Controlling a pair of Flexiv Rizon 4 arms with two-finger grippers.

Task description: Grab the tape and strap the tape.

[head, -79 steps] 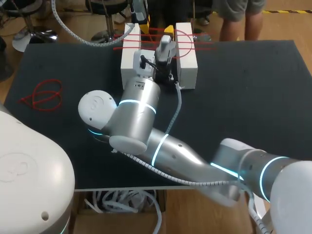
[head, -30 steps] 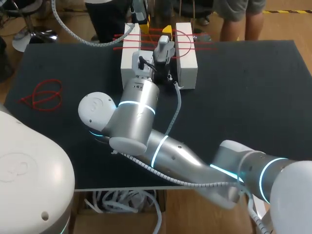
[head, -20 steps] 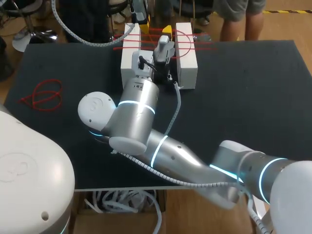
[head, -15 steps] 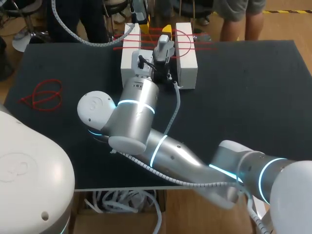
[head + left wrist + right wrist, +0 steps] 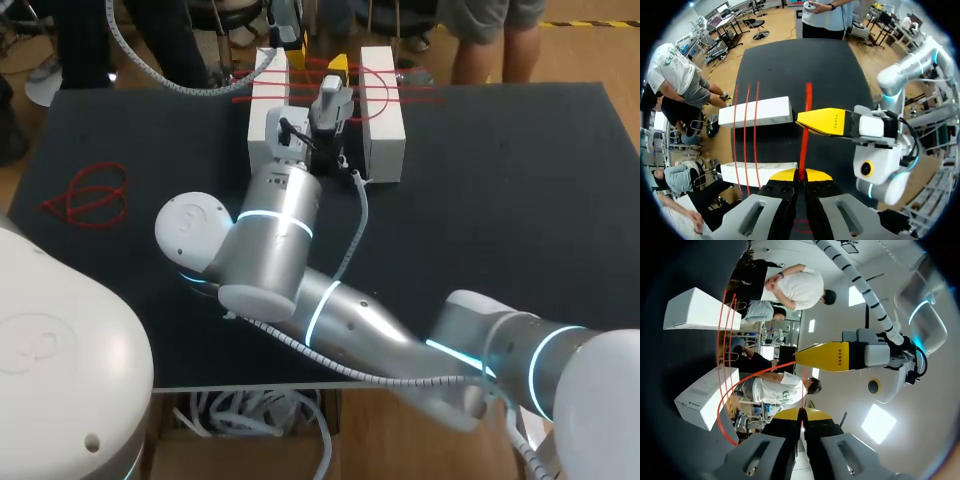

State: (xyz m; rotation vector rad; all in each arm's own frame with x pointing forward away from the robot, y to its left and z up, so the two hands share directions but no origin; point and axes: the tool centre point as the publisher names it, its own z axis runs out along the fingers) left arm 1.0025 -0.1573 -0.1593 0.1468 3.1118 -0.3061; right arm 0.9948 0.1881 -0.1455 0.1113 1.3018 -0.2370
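Where the red tape (image 5: pixel 804 131) stretches thin and flat over the gap between two rectangular white blocks (image 5: pixel 382 112) at the table's far middle, the left gripper (image 5: pixel 800 174) is pinched tight on it. The right gripper (image 5: pixel 801 414) likewise nips a strand. Only the head view shows a loose red loop (image 5: pixel 88 195) lying left on the matte black table (image 5: pixel 500 200).

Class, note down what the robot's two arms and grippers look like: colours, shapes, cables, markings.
The right arm is a chain of rounded silver-grey cylinders with a white cap and cyan light rings at the joints. A ribbed white cable runs along it. The left arm shows a bulky white shell. The left gripper and right gripper have grey fingers with yellow wedge tips.
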